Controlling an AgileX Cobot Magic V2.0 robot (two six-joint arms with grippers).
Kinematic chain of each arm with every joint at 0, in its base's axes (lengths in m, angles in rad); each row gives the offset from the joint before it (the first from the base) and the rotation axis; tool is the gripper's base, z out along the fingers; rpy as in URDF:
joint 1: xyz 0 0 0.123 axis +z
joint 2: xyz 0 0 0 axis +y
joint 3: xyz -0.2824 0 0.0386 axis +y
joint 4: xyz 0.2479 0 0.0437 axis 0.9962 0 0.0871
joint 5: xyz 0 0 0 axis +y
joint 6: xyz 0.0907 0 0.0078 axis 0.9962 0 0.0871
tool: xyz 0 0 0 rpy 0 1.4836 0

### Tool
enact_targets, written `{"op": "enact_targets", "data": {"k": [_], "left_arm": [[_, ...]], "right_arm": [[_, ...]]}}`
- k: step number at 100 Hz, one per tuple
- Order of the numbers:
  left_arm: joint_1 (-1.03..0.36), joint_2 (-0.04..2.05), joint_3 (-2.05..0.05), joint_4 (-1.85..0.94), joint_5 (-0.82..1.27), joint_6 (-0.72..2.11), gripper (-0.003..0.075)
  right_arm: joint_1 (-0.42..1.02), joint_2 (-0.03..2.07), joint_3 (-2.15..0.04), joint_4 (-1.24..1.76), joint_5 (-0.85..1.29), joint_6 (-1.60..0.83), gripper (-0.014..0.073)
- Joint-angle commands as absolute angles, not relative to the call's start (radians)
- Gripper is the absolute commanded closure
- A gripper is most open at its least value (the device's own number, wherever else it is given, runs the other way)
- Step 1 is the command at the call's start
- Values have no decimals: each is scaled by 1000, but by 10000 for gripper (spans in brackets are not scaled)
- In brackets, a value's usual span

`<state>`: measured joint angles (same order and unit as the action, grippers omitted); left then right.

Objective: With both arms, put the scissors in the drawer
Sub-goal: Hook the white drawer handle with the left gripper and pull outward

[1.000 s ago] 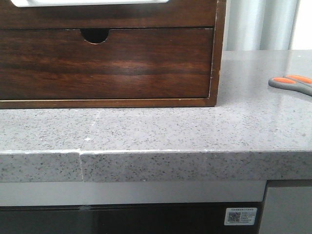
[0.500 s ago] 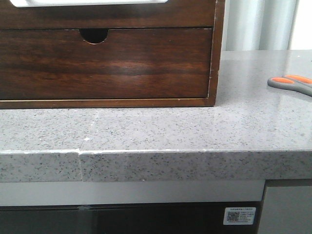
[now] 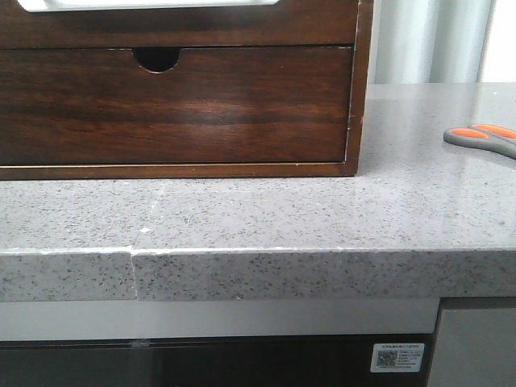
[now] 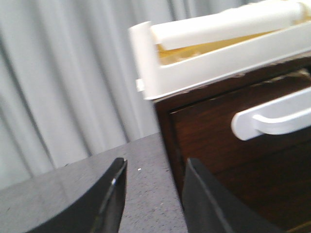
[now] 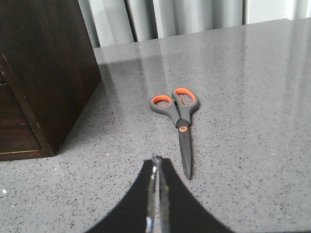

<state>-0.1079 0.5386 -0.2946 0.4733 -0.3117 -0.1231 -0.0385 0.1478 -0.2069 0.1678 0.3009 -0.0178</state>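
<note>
Scissors point(image 5: 178, 120) lie flat, closed, on bench point(image 5: 252, 73) right of the drawer point(image 4: 233, 131) unit. Light, stiff, slick blades; best taken at the pivot/handle neck. Right gripper point(image 5: 156, 194) shut, empty; left gripper point(image 4: 153, 199) apart.

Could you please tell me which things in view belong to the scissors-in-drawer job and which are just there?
Job: scissors; upper drawer; left gripper, open; right gripper, shut.

Just there: lower drawer; white tray on the cabinet; countertop.

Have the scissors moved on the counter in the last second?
No. In the front view the scissors lie at the same spot, right of the cabinet; tiny shifts look like camera jitter.
</note>
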Motion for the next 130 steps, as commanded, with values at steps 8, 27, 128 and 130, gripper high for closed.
{"op": "enact_targets", "data": {"k": [8,27,128,130], "left_arm": [[-200,660,-332,704,-493,-128,453],[-248,788,-386,887,-514,-69,453],[-316,1132,-626,902,-552,322,453],[-316,1135,-626,902,-552,322,453]], "right_arm": [[-38,165,-236,174,215,-24,639],[-38,165,-236,174,215,-24,639],[-38,165,-236,174,199,-24,639],[-38,165,-236,174,199,-24,639]]}}
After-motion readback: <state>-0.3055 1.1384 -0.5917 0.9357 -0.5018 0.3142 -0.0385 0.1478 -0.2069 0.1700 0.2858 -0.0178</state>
